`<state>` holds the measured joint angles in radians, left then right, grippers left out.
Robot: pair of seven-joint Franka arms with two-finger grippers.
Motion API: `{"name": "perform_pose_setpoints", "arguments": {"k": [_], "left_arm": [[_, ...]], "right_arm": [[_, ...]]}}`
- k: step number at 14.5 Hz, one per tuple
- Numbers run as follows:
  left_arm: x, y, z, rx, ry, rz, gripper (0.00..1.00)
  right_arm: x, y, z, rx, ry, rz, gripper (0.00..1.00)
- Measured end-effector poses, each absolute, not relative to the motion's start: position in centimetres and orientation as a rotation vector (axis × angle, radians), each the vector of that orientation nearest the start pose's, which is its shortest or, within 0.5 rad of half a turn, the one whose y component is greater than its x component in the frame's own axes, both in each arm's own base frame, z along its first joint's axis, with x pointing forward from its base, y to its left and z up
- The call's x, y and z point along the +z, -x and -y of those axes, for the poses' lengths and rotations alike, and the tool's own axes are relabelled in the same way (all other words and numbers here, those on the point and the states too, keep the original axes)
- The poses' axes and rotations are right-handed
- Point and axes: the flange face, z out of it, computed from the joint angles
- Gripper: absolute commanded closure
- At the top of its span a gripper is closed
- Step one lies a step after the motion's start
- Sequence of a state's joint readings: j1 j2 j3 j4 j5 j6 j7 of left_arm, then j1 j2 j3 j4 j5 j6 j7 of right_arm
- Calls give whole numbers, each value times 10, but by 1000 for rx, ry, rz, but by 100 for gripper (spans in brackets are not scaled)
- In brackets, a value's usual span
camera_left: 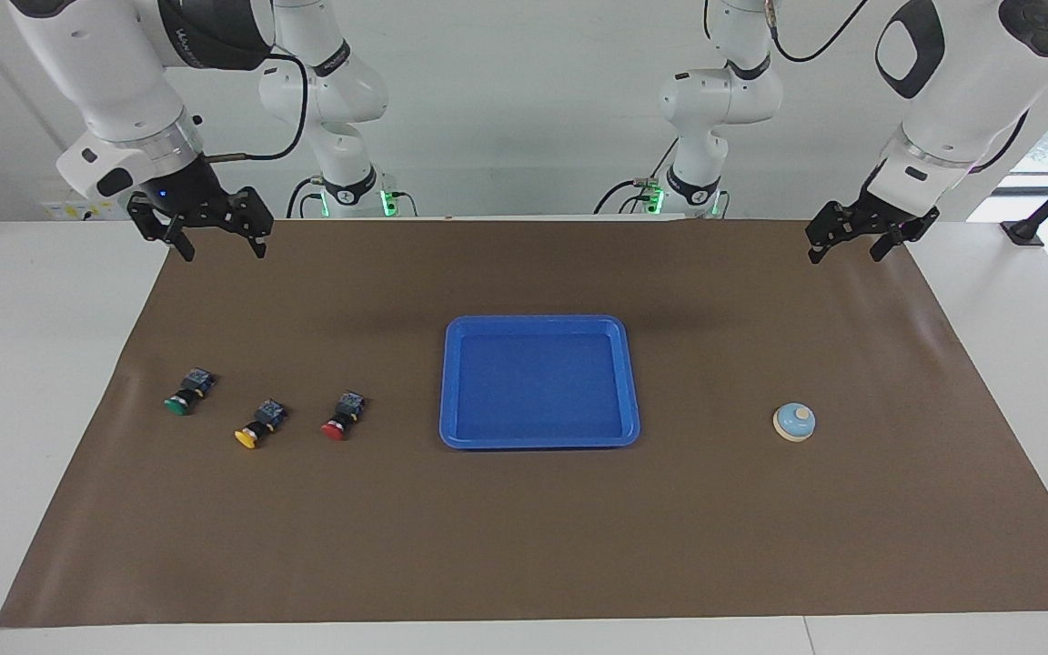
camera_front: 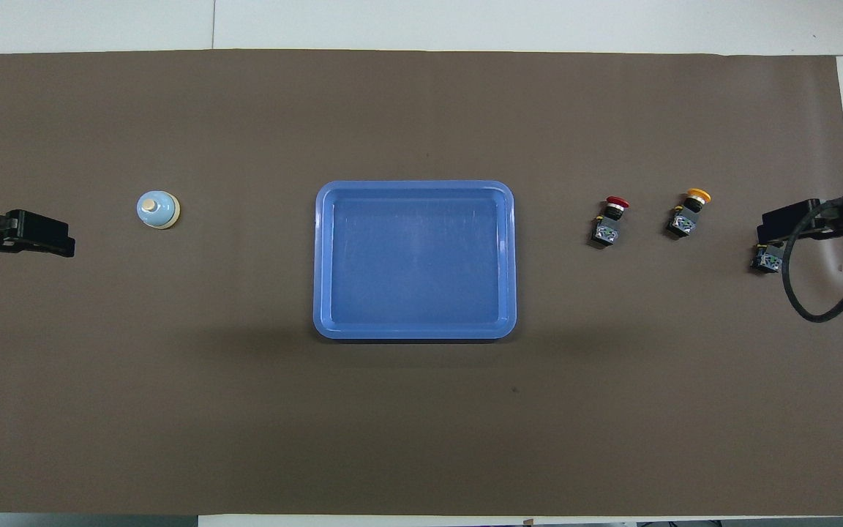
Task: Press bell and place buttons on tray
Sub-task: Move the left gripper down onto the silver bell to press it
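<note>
The blue tray (camera_left: 538, 321) (camera_front: 414, 186) lies empty at the middle of the brown mat. Toward the left arm's end stands the light blue bell (camera_left: 794, 422) (camera_front: 157, 209). Three buttons lie on their sides in a row toward the right arm's end: red (camera_left: 343, 417) (camera_front: 609, 221) closest to the tray, then yellow (camera_left: 258, 425) (camera_front: 689, 212), then green (camera_left: 186, 393). My right gripper (camera_left: 222, 249) (camera_front: 784, 223) hangs open and empty, raised over the mat's edge; from overhead it covers most of the green button (camera_front: 767, 260). My left gripper (camera_left: 847, 254) (camera_front: 41, 236) hangs open and empty, raised over the mat's other end.
A brown mat (camera_left: 524, 546) covers most of the white table (camera_left: 24, 364). A black cable (camera_front: 817, 307) loops from the right arm over the mat's edge. A black mount (camera_left: 1047, 218) stands on the table at the left arm's end.
</note>
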<state>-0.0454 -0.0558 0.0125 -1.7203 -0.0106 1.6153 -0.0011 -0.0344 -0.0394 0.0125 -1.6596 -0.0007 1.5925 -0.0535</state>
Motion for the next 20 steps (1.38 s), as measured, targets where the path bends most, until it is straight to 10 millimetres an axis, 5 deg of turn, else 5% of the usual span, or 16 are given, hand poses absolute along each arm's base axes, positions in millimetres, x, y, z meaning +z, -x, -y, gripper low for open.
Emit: {"name": "perform_pose_setpoints", "arguments": {"k": [5,6,8,9,12,17,20], "left_arm": [[588,-537,25,77,3149,-68,0],[589,-537,26,69,3150,-70,9],[588,-544,26,-9,3152,-69,82],[583,-548,26,-40,3152,-68,100],[548,-566,25,-74,3151,-61,100],[448,-620,16,-121,3147,-32,100],[405,-636,9,-126,3145,-17,100]], "right_arm": [[606,-542,12,44,3141,50,0],[606,-542,12,44,3141,50,0],[606,-542,12,44,3141,50,0],[606,-542,12,44,3141,50,0],[606,-542,12,44,3141,50,0],[606,-542,12,44,3141,50,0],[606,-542,12,44,3141,50,0]]}}
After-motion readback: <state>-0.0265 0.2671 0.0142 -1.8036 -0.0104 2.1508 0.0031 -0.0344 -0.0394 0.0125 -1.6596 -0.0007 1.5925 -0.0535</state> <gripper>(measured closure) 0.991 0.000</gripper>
